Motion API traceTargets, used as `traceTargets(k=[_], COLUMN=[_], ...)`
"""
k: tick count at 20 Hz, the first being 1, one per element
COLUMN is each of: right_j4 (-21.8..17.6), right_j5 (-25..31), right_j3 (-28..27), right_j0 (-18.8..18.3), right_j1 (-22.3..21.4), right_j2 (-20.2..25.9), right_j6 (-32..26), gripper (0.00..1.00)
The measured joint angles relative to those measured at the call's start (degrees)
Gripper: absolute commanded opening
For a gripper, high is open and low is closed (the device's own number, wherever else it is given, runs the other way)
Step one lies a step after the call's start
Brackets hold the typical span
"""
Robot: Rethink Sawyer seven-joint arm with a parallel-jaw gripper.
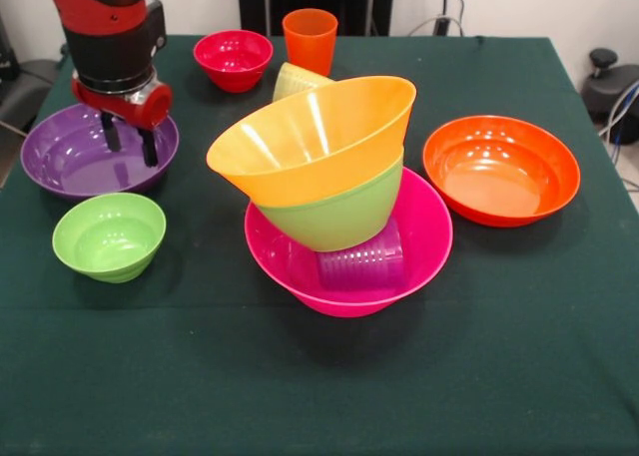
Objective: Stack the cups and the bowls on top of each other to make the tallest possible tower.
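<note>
Hovering over the purple bowl [85, 157] at the table's [319, 396] left side, the gripper [130, 142] hangs with its two dark fingers [149, 149] spread apart and empty, both tips seen against the bowl's inner surface; whether they touch it cannot be told. This bowl sits upright and alone, well apart from the tower [334, 192], so the placement reads as a reach for the next piece to add.

The tower stands at centre. Its base is the pink bowl [419, 241], upright on the cloth. Inside it lies the purple cup [361, 261], on its side, not standing. The green bowl [339, 212] rests on that cup and against the pink rim, which is why it tilts; the yellow-orange bowl [310, 137] nests in it and leans the same way, mouth turned toward the upper left. Because the cup gives a rounded, off-centre support, the stack looks prone to slipping under added weight.

Unused pieces ring the tower: a small green bowl [108, 236] near the purple one, a red bowl [233, 59] and an orange cup [310, 39] at the far edge, a yellow cup [297, 80] tipped over behind the tower and partly hidden by it, and an orange-red bowl [501, 169] upright at right, just beside the pink bowl.
</note>
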Motion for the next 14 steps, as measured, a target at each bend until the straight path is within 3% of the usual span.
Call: traceTargets(k=[14], right_j4=[3.7], right_j5=[0.0], right_j3=[2.2], right_j0=[1.2], right_j1=[-5.8], right_j2=[-0.1], right_j6=[0.0], gripper=[1.0])
